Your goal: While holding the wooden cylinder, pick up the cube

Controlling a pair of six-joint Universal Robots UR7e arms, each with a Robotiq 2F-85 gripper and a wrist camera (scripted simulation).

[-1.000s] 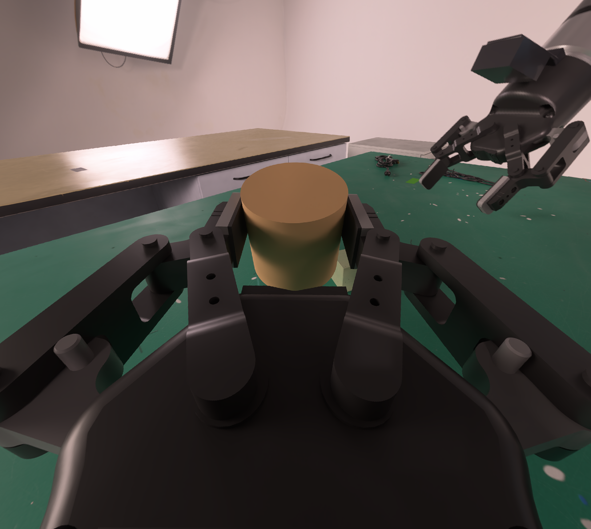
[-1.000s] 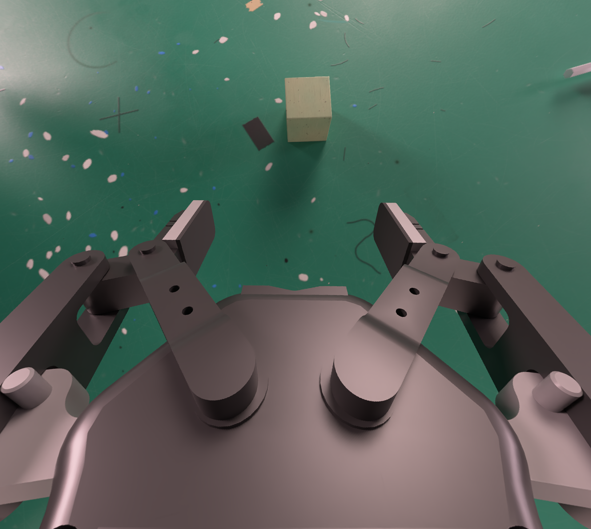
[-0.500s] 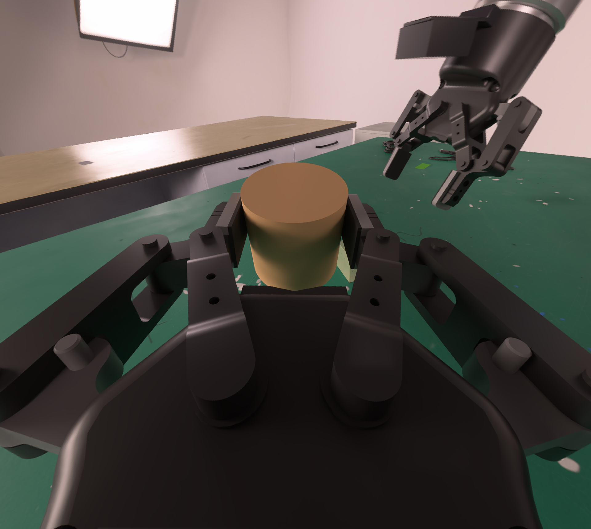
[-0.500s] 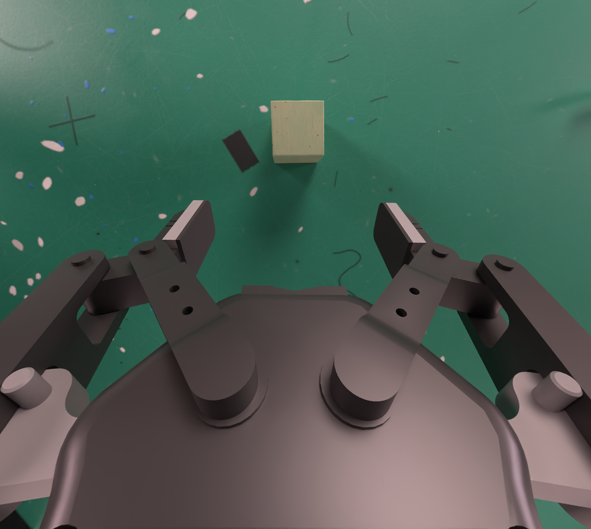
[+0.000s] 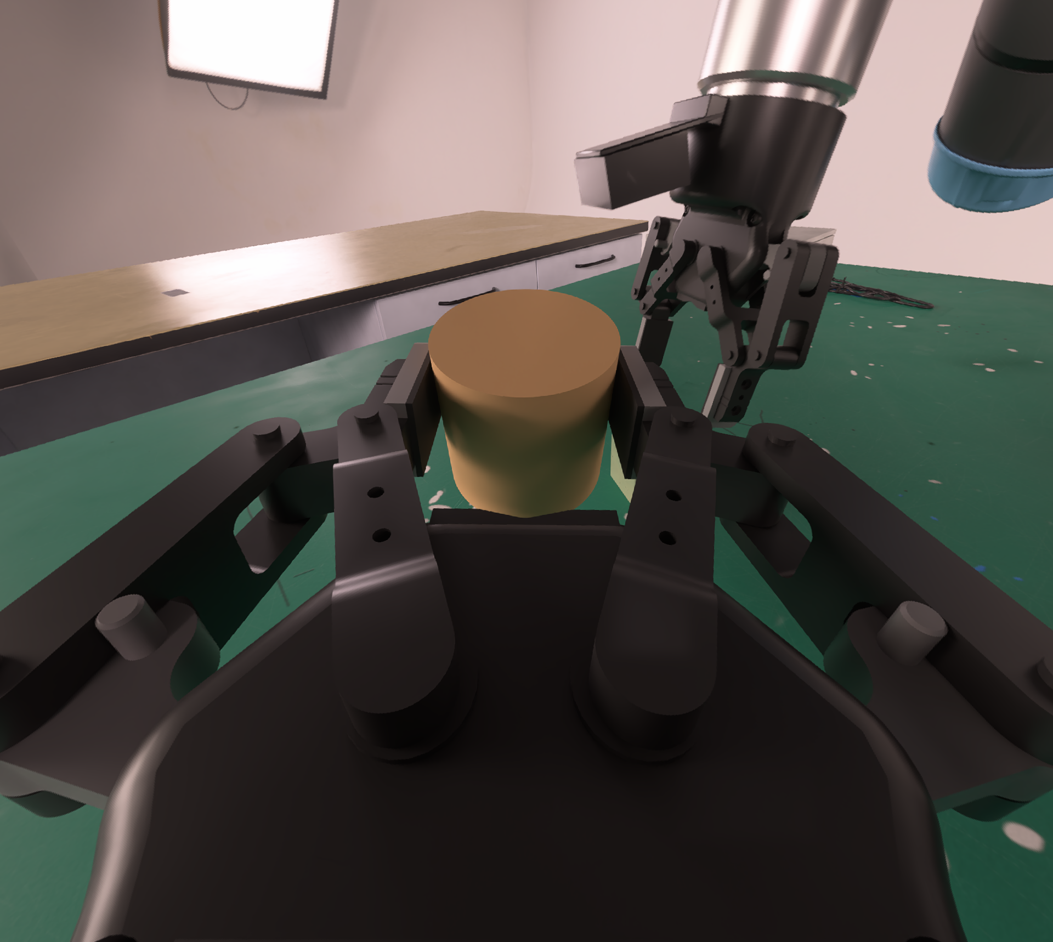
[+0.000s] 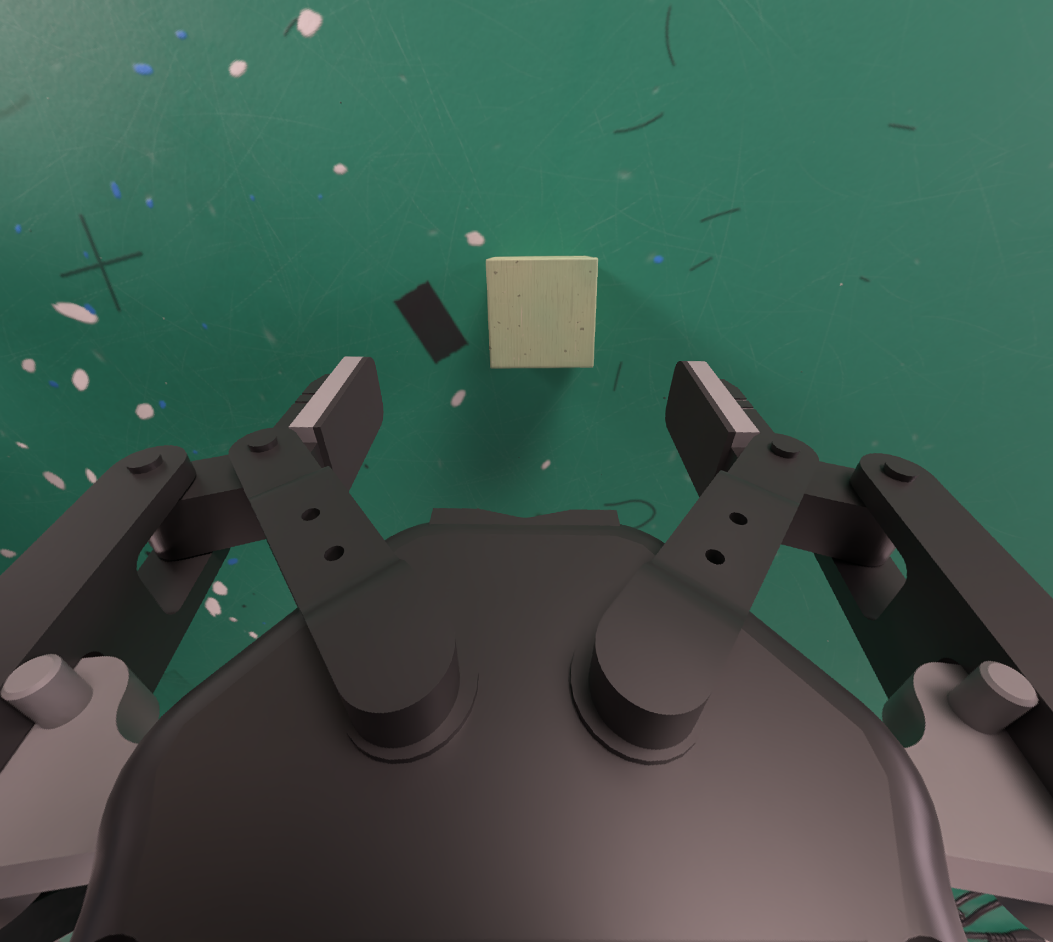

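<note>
My left gripper [image 5: 523, 422] is shut on the wooden cylinder [image 5: 523, 402], a tan upright cylinder held above the green table [image 5: 911, 430]. A sliver of the pale cube [image 5: 620, 473] shows just behind the left gripper's right finger. In the right wrist view the pale yellow-green cube [image 6: 540, 312] rests on the green table [image 6: 798, 231], just ahead of and centred between my fingers. My right gripper [image 6: 523, 402] is open and empty above it. The right gripper also shows in the left wrist view [image 5: 689, 379], pointing down beside the cylinder.
A small black rectangular patch [image 6: 431, 321] lies on the table left of the cube. Pale and blue flecks and pen marks dot the table. A wooden-topped counter [image 5: 285, 288] runs along the wall beyond the table. Dark cables [image 5: 877, 295] lie at the far right.
My right gripper has moved toward the cube and lower, so the cube looks larger and nearer its fingers. In the left wrist view the right arm has swung in close. The left gripper keeps the cylinder.
</note>
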